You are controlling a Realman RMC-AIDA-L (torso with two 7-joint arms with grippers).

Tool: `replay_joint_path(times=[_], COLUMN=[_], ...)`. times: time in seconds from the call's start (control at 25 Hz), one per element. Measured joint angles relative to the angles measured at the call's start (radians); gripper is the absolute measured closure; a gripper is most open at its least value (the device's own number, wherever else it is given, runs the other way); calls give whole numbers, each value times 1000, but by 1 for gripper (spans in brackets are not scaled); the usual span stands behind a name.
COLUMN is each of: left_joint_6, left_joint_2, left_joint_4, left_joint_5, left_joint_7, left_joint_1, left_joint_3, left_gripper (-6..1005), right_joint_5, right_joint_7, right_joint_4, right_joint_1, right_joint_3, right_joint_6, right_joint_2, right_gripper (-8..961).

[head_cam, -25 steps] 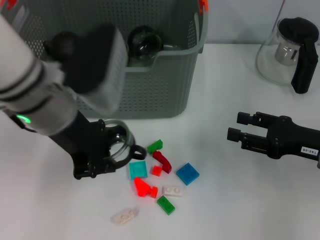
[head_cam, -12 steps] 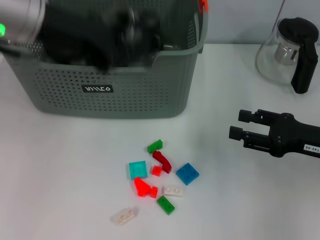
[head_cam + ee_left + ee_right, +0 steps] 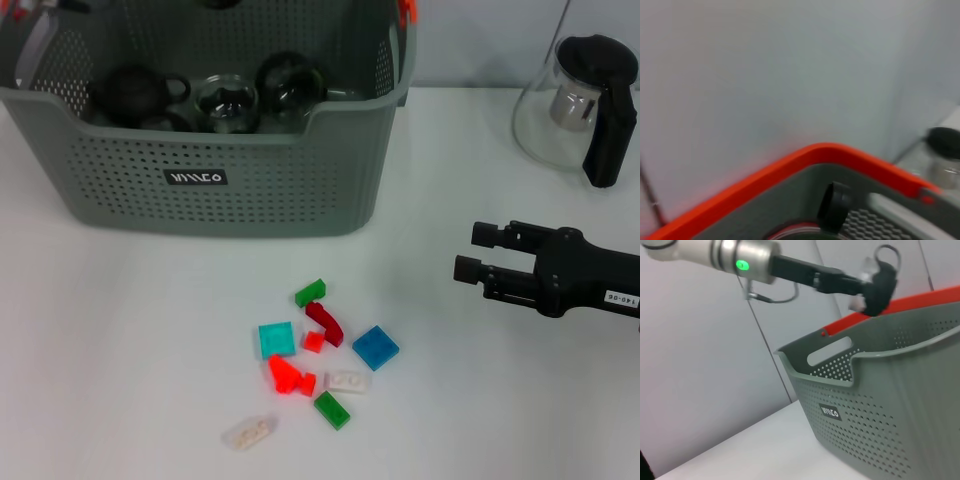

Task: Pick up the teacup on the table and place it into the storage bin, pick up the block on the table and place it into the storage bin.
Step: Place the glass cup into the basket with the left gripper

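Note:
The grey-green storage bin (image 3: 300,190) stands at the back left of the table, and the right wrist view shows its side (image 3: 900,405). In that view my left gripper (image 3: 876,282) hovers above the bin's orange rim, shut on a clear glass teacup (image 3: 865,267) with a ring handle. The head view does not show this gripper. Several small blocks lie in front of the bin, among them a blue one (image 3: 374,347), a teal one (image 3: 276,340) and a red one (image 3: 290,377). My right gripper (image 3: 470,252) stands open to the right of them, holding nothing.
A glass pitcher (image 3: 580,105) with a black handle stands at the back right. Inside the bin are a dark teapot (image 3: 135,92) and two round glass vessels (image 3: 226,102) (image 3: 290,82). White tabletop surrounds the blocks.
My left arm lifted the teacup from the table beside the blocks, swung up over the bin and left the head view. The right gripper hardly moved.

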Motion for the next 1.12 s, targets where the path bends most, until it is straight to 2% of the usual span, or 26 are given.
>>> replay_joint_path(times=[0.08, 0.24, 0.4, 0.8, 0.92, 1.12], left_joint_6=[-114, -231, -348, -487, -533, -581], left_joint_2=[5, -1, -36, -128, -139, -141], left_joint_4=[-96, -201, -250, -292, -324, -365], left_joint_5=[29, 95, 198, 380, 419, 428], left_joint_7=[0, -3, -30, -39, -39, -39], left_joint_1=[-32, -62, -63, -59, -63, -66], left_joint_3=[0, 6, 36, 77, 81, 104], left_gripper=[960, 960, 960, 961, 961, 961], right_joint_5=[0, 0, 0, 0, 0, 0], right_joint_7=[-3, -5, -5, -5, -5, -5], right_joint_4=[2, 2, 4, 2, 1, 0], right_joint_1=[0, 0, 0, 0, 0, 0], right_joint_3=[-1, -2, -2, -2, -2, -2], right_joint_6=[-1, -1, 0, 8, 9, 7], right_joint_2=[0, 1, 0, 1, 2, 2], right_gripper=[239, 239, 240, 239, 240, 240])
